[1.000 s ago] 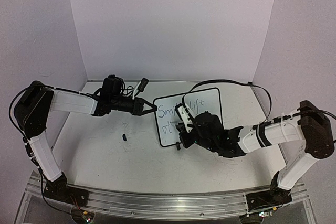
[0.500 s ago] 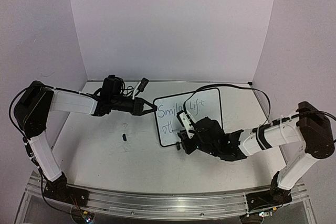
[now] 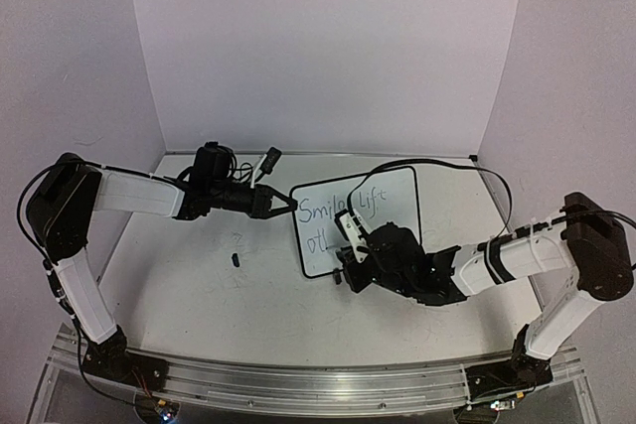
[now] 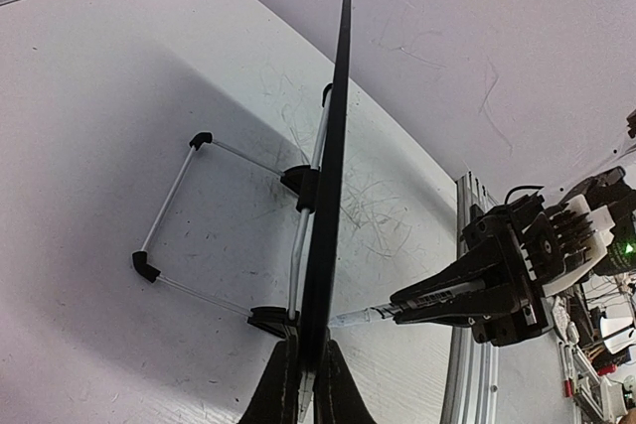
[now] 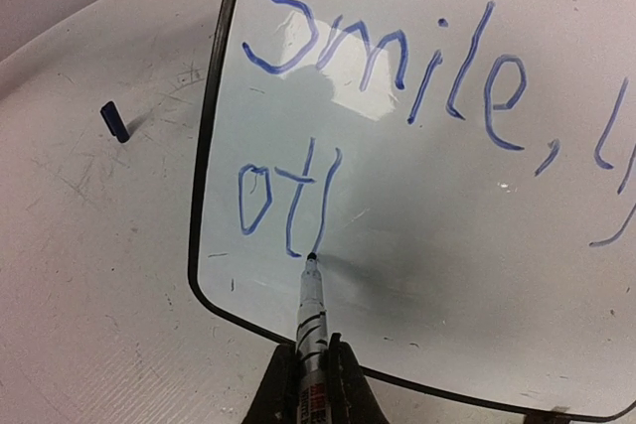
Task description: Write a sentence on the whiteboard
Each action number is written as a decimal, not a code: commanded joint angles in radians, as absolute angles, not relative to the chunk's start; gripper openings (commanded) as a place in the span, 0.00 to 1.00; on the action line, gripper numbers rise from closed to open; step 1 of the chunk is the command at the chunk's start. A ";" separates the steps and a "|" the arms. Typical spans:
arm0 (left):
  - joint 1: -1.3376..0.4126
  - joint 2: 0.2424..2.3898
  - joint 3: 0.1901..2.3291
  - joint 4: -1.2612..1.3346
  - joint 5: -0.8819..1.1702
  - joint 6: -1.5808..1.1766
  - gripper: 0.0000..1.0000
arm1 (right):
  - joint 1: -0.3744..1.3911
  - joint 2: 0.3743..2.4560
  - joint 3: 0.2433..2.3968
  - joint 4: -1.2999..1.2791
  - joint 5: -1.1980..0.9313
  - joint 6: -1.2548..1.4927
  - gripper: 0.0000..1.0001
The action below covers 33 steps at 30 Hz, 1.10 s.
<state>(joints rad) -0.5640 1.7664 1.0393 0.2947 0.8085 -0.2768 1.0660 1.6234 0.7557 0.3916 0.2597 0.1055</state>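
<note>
The whiteboard (image 3: 393, 208) stands tilted on the tabletop, black-framed. My left gripper (image 3: 281, 204) is shut on its left edge; the left wrist view shows the board edge-on (image 4: 333, 146) between my fingers (image 4: 306, 345). The sentence (image 5: 388, 57) is in blue marker: "Smile, li…" on top, "ot" and one more downstroke below. It also shows in the top view (image 3: 333, 211). My right gripper (image 5: 311, 350) is shut on a marker (image 5: 312, 305), whose tip touches the board at the foot of that downstroke. The right gripper (image 3: 348, 253) is low in front of the board.
A small dark blue marker cap (image 3: 237, 259) lies on the scuffed white tabletop left of the board, also in the right wrist view (image 5: 115, 121). The board's wire stand (image 4: 174, 196) sits behind it. An aluminium rail (image 3: 298, 384) runs along the near edge.
My right gripper has shifted slightly down and toward the near edge with the marker, and a new downstroke has appeared after "ot". The left gripper and the board have not moved.
</note>
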 commanded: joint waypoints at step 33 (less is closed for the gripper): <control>-0.558 1.734 1.068 0.296 0.825 -0.271 0.00 | 1.069 1.614 0.801 0.379 0.393 0.127 0.00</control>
<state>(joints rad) -0.5640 1.7664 1.0393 0.2947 0.8078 -0.2638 1.0718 1.6287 0.7948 0.3931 0.3588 0.1025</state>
